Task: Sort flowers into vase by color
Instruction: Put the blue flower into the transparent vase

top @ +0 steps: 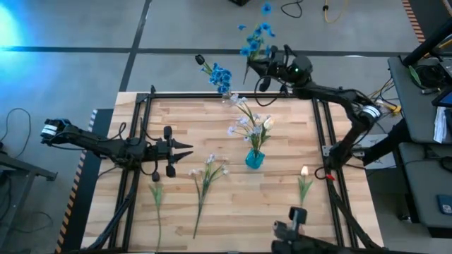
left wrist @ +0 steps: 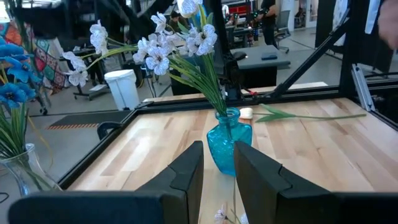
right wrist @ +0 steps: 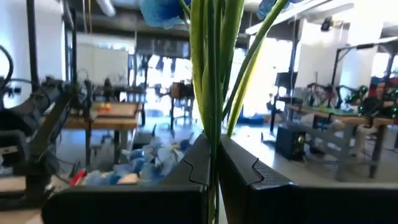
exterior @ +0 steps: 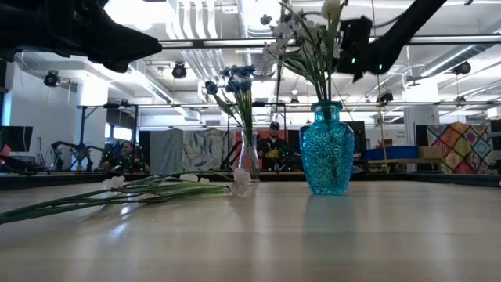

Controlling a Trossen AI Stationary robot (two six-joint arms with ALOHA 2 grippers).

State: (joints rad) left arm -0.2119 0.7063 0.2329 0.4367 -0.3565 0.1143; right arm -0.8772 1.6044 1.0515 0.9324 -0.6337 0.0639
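From above, the right gripper (top: 260, 68) reaches past the far edge of the table (top: 176, 134), clenched on a blue flower stem (top: 256, 39) whose bright blue heads hang out over the grey floor. Only the right wrist view shows the grip itself: the dark fingers (right wrist: 193, 165) pinch several green stalks (right wrist: 208, 68) between them, with blue petals blurred beyond the fingertips. The low view shows just the underside of that arm, above the vases.

Just beside the right gripper, at the table's far edge, a clear vase (exterior: 249, 157) holds more blue flowers (top: 219, 75); the low view shows its glass body, which the high view barely shows. Nearer the table's middle stands the turquoise vase (top: 254, 159), filled with pale white sprays (top: 248, 121).

The left gripper (top: 185, 150) hovers over the table's left side with its fingers slightly apart and nothing between them. Its wrist view looks straight at the turquoise vase (left wrist: 229, 146), and shows a cream tulip (left wrist: 298, 114) lying flat on the wood beyond it.

Just ahead of and below the left gripper in the high view, two stems lie on the wood: a white spray (top: 207, 178) and a thinner green stem (top: 156, 201).
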